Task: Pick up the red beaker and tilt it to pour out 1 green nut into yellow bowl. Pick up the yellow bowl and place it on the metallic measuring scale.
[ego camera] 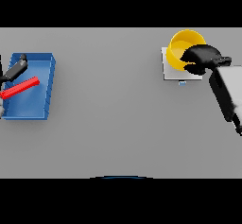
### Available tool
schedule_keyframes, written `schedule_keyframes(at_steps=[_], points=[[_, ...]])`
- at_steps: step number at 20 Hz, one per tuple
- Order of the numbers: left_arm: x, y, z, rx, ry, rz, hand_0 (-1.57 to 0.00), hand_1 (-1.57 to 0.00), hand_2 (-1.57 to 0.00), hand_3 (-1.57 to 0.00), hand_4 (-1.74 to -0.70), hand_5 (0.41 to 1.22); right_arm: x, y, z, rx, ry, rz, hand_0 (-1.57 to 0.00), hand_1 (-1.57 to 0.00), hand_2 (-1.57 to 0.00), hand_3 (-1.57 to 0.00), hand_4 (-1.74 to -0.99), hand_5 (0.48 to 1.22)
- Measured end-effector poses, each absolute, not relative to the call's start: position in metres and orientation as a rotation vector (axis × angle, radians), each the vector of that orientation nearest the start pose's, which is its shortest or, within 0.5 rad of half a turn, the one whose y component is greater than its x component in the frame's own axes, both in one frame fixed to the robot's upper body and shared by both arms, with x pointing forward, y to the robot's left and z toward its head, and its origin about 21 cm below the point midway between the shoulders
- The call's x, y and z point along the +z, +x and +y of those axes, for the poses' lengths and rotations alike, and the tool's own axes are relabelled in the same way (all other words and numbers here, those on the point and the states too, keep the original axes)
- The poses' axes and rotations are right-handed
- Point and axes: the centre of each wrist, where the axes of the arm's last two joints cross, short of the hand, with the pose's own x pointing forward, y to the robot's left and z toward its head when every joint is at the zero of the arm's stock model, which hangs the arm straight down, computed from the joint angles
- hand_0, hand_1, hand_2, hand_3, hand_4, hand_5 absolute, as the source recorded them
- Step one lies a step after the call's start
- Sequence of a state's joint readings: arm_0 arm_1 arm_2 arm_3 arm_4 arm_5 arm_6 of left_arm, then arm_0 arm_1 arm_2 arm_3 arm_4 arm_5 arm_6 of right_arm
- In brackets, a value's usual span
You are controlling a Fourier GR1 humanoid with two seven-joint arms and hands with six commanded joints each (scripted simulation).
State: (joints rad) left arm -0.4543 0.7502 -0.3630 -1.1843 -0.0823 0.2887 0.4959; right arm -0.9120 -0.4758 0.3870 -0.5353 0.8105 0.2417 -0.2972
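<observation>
The right robot hand (201,59) curls over the near rim of the yellow bowl (182,48), gripping it so it sits tipped over the far edge of the metallic measuring scale (171,72) beneath. The left robot hand (16,68), far away across the surface (108,114), has straight fingers and lies beside the red beaker (20,88) over a blue tray (45,83).

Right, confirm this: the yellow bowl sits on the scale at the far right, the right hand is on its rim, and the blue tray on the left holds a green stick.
Wrong in one respect: the blue tray holds the red beaker, not a green stick, as the head view shows. The rest stands: the yellow bowl sits on the scale, with the right hand on its rim.
</observation>
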Motion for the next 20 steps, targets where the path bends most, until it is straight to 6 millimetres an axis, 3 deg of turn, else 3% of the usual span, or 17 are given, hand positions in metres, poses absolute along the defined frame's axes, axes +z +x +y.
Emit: schedule_keyframes(at_steps=[1, 4, 7, 12, 20], points=[[0.0826, 0.3427, 0.3355, -0.461, 0.88, -1.101, 0.0, 0.0, 0.0, 0.0, -0.72, 0.671, 0.0778, 0.4371, -0.2792, 1.613, -0.638, -1.122, -1.44, -1.34, -1.29, -0.99, -1.688, 1.221], [0.0817, 0.3444, 0.3364, -0.453, 0.881, -1.092, 0.0, 0.0, 0.0, 0.0, -0.72, 0.667, 0.0825, 0.4386, -0.2773, 1.618, -0.647, -1.11, -0.79, -0.71, -0.78, -0.72, -1.609, 1.029], [0.084, 0.3436, 0.3344, -0.455, 0.882, -1.11, 0.0, 0.0, 0.0, 0.0, -0.72, 0.663, 0.0817, 0.438, -0.2792, 1.675, -0.646, -1.061, -0.41, -0.36, -0.46, -0.55, -1.567, 0.929], [0.0845, 0.3437, 0.3362, -0.454, 0.884, -1.1, 0.0, 0.0, 0.0, 0.0, -0.72, 0.664, 0.0813, 0.4404, -0.2712, 1.699, -0.627, -1.101, -0.13, -0.12, -0.16, -0.36, -1.542, 0.838], [0.0833, 0.343, 0.3346, -0.457, 0.879, -1.099, 0.0, 0.0, 0.0, 0.0, -0.73, 0.665, 0.077, 0.4391, -0.2785, 1.667, -0.634, -1.053, -0.02, -0.02, -0.03, -0.15, -1.478, 0.738]])
